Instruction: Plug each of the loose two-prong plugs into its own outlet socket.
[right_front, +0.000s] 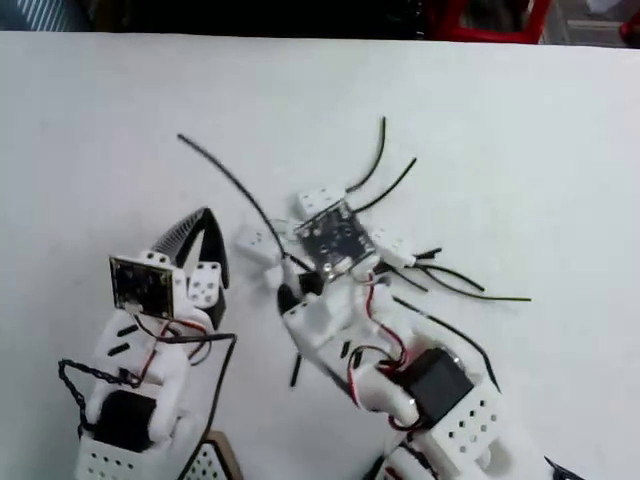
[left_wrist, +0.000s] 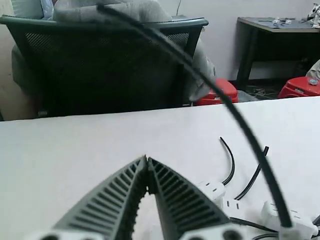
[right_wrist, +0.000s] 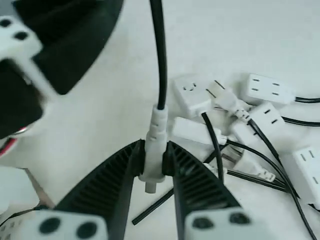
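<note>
My right gripper (right_wrist: 153, 149) is shut on a white two-prong plug (right_wrist: 154, 137). Its black cord (right_wrist: 159, 55) rises away from the jaws and, in the high view, the cord (right_front: 232, 182) arcs off toward the far left. Several white outlet sockets (right_wrist: 192, 93) (right_wrist: 268, 89) lie just beyond the plug, tangled with other plugs and black cords. In the high view the sockets (right_front: 318, 201) cluster around the right arm's wrist camera at table centre. My left gripper (left_wrist: 146, 161) is shut with nothing in it, raised above the table left of the cluster, and appears in the high view as the left gripper (right_front: 206, 216).
Loose black cords (right_front: 372, 165) fan out behind and to the right of the sockets (right_front: 470, 285). In the left wrist view a black chair (left_wrist: 100, 60) and red stools (left_wrist: 220, 92) stand beyond the table's far edge. The white table (right_front: 500, 120) is bare at the back.
</note>
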